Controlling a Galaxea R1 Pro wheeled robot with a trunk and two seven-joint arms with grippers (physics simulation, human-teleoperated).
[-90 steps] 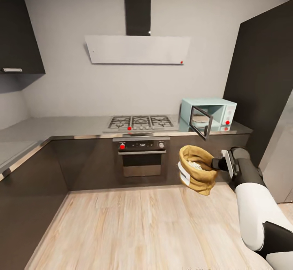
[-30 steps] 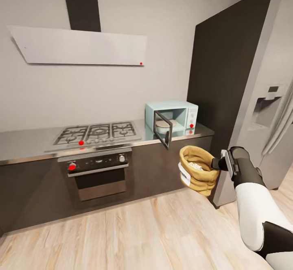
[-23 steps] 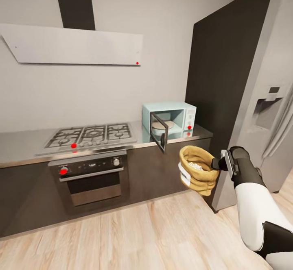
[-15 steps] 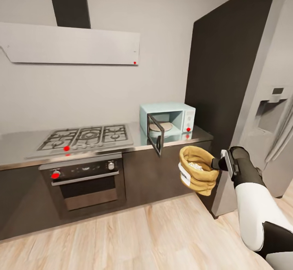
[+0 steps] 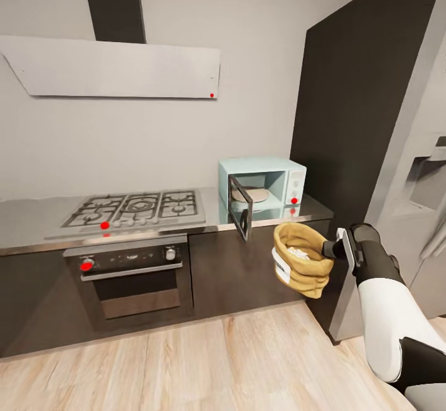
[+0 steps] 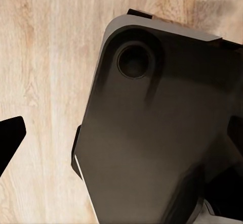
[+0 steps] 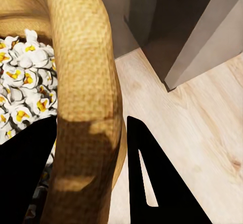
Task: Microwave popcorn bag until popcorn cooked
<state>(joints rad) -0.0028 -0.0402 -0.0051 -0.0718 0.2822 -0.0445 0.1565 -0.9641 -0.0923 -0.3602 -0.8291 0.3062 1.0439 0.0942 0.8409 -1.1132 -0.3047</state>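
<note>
My right gripper (image 5: 329,250) is shut on the thick rolled rim of the tan popcorn bag (image 5: 301,261), which hangs upright in the air in front of the dark lower cabinets. In the right wrist view the bag's rim (image 7: 83,97) sits between the two black fingers (image 7: 152,178), and whitish popcorn (image 7: 20,82) shows inside the mouth. The mint-blue microwave (image 5: 272,182) stands on the grey countertop (image 5: 37,220), up and to the left of the bag, with its dark glass door (image 5: 240,207) swung open. My left gripper (image 6: 126,128) is open above the wooden floor, with nothing in it.
A gas hob (image 5: 136,208) sits left of the microwave over a built-in oven (image 5: 133,275), under a pale range hood (image 5: 111,67). A tall dark cabinet (image 5: 353,120) and a steel fridge (image 5: 421,213) stand at the right. Wooden floor (image 5: 186,361) lies ahead.
The camera has moved: the kitchen has swung left over three seconds, then slightly right. The microwave now sits closer to the bag. The right gripper holds the bag just as before.
</note>
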